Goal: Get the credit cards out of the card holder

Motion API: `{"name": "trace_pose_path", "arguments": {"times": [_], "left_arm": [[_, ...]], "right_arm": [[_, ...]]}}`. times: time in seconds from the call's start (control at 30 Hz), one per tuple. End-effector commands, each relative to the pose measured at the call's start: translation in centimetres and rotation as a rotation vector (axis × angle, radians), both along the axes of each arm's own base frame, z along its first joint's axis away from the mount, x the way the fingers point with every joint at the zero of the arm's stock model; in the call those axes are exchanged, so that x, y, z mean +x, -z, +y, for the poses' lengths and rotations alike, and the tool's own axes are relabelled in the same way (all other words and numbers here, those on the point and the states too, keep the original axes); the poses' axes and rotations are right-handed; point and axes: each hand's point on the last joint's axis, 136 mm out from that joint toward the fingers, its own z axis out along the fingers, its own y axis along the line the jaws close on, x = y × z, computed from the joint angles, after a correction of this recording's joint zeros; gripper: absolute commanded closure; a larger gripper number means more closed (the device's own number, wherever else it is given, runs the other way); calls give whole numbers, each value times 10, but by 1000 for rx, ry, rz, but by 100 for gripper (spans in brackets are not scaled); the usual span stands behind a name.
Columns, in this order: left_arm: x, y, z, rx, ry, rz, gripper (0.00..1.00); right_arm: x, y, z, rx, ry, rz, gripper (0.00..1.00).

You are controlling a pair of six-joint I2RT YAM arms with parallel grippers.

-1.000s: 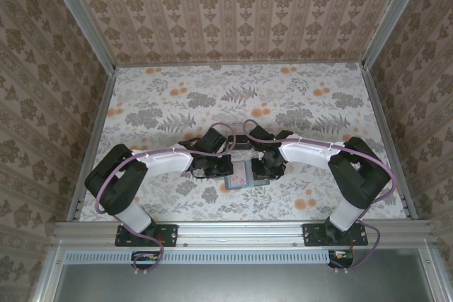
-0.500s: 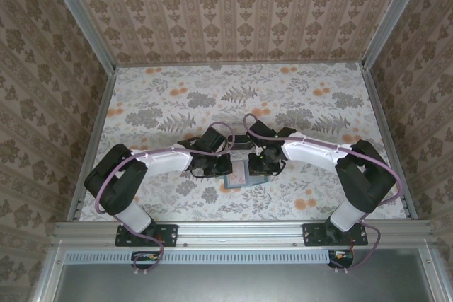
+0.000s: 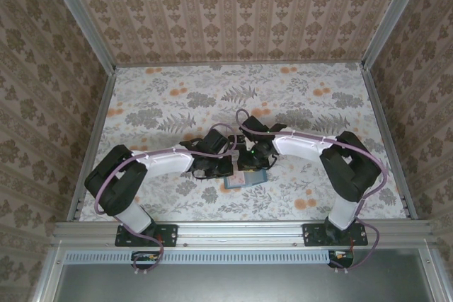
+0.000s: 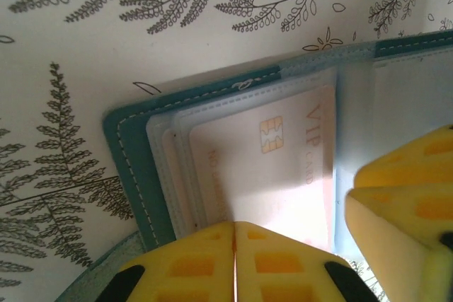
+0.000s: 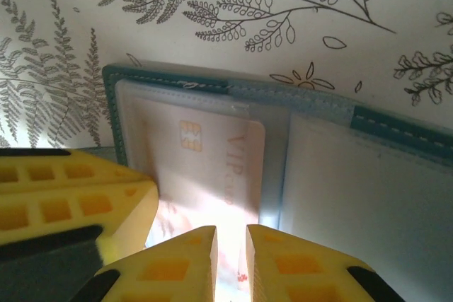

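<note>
The left arm and right arm bend inward over the open card holder at the worktop near middle, left claw pinched shut by the pink card, right claw nearly closed, grip unclear.

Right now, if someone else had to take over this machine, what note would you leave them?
Left gripper: shut, tips at the edge of the open wallet.
Right gripper: jaws nearly closed with a slim gap, over the card; whether it grips is unclear.
The wallet lies open on the table between the two arms. One card sits in its clear pocket.
Done: wallet opened.
Left: pull every card out; none is out as far as I can see.
</note>
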Motion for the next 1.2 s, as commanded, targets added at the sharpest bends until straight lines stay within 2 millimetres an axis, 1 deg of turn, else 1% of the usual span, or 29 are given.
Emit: {"name": "trace_pose_path", "arguments": {"times": [0.0,0.17,0.23,0.3,0.4,0.5,0.57,0.63,0.8,0.9,1.1,1.17], "left_arm": [[0,-2,8,23,-19,-4,90],[-2,3,12,28,-28,7,90],[-2,3,12,28,-29,7,90],[-1,3,13,29,-30,7,90],[-2,3,14,29,-29,9,90],[-2,3,15,34,-27,9,90],[-2,3,15,35,-28,9,90],[-2,2,15,33,-28,10,90],[2,-4,11,20,-30,-3,90],[6,-13,6,8,-21,-19,90],[12,-33,-8,-9,4,-44,90],[11,-33,-12,-13,12,-41,90]], "right_arm": [[7,-3,13,54,1,10,80],[7,6,14,49,0,26,80],[6,11,11,31,2,32,80],[6,16,4,-10,8,32,80],[6,19,-10,-85,17,13,78],[6,16,-20,-129,14,-4,77],[6,12,-22,-139,13,-14,77],[8,5,-19,-119,10,-26,77],[9,-14,-2,-12,3,-37,74],[9,-23,-2,3,5,-49,74],[7,-19,-12,-3,9,-31,73],[7,-15,-14,6,9,-20,73]]}}
